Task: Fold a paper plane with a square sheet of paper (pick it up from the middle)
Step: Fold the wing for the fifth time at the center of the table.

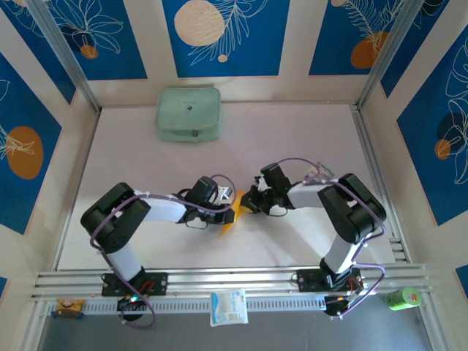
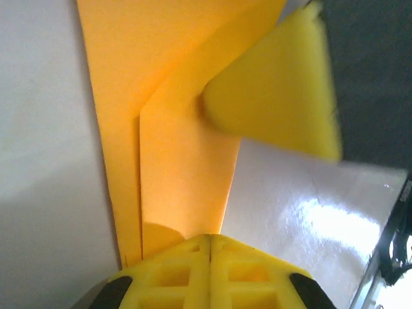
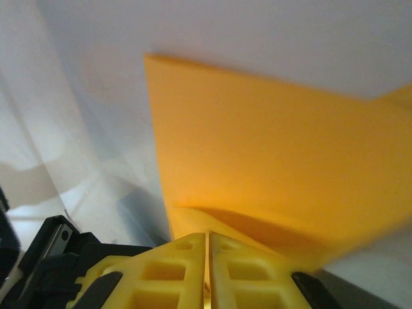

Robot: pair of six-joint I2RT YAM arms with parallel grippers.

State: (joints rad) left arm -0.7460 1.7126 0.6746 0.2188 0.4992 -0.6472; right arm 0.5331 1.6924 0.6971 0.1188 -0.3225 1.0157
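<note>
The orange-yellow sheet of paper [image 1: 228, 223] lies at the table's middle front, folded into a narrow, layered, pointed shape. My left gripper [image 1: 224, 210] meets it from the left and my right gripper [image 1: 244, 206] from the right. In the left wrist view the left gripper [image 2: 210, 239] is shut, its tips over the near end of the paper [image 2: 180, 161]; a right finger [image 2: 277, 90] touches the diagonal fold. In the right wrist view the right gripper [image 3: 207, 235] shows only a hairline slit, its tips against the paper [image 3: 270, 148], whose flap rises beyond them. Whether either pinches a layer is unclear.
A pale green zipped pouch [image 1: 189, 114] lies at the back of the table. A white-and-blue packet [image 1: 228, 307] and a green object [image 1: 402, 297] rest on the front rail. Blue patterned walls enclose the table on three sides.
</note>
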